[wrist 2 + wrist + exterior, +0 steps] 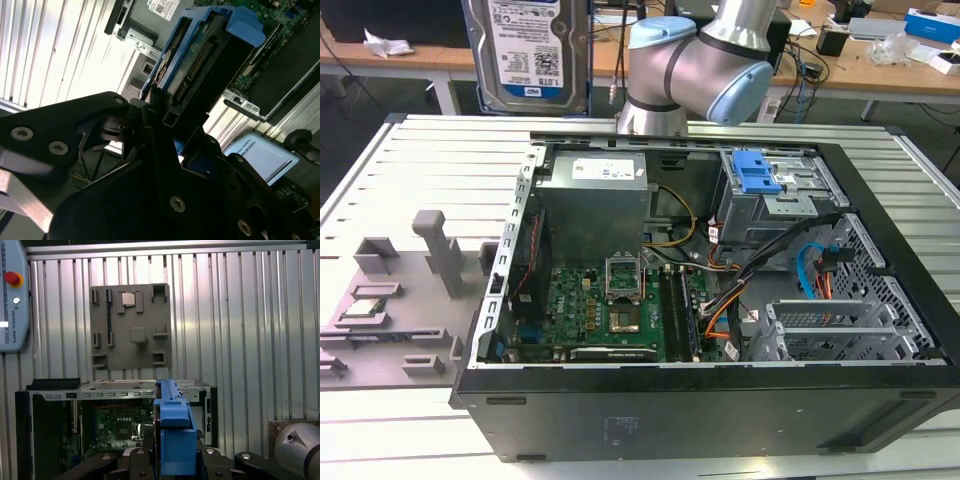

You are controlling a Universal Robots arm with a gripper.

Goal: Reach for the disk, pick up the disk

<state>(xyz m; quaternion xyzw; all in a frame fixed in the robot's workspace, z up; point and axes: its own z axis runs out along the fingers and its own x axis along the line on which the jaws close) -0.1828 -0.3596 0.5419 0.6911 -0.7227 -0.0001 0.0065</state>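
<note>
The gripper (172, 455) clenched the disk (172, 415) by its blue bracket (edge-on), holding it clear above the open computer case (30, 430).

You are working over a table (420, 160) of ribbed, silver-grey metal slats that spans the exterior view, and in the first wrist view its grooves run as straight bright and dark bands. In the second wrist view strong light glares almost white off the slats (60, 55). Beyond the table's far edge in the exterior view stand wooden-topped workbenches (880, 75) on white legs (445, 95), strewn with cables and small clutter, with a blue box (932, 25) on the one at the exterior view's right.
</note>
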